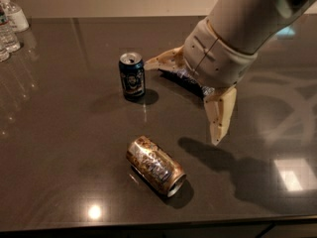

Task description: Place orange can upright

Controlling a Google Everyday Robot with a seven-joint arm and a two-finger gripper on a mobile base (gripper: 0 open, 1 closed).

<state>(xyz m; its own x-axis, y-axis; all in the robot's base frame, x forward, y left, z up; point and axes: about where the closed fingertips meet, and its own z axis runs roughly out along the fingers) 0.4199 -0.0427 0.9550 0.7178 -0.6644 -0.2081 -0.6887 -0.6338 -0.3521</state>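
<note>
The orange can (155,165) lies on its side on the dark table (59,148), near the front edge, its silver top pointing to the front right. My gripper (182,103) hangs above the table behind and to the right of the can, apart from it. Its two pale fingers are spread wide open and hold nothing. One fingertip (216,138) points down at the table to the right of the can; the other (151,62) reaches left toward the blue can.
A dark blue can (132,76) stands upright behind the orange can. A dark snack bag (189,82) lies mostly hidden behind my gripper. Clear plastic bottles (11,20) stand at the far left corner.
</note>
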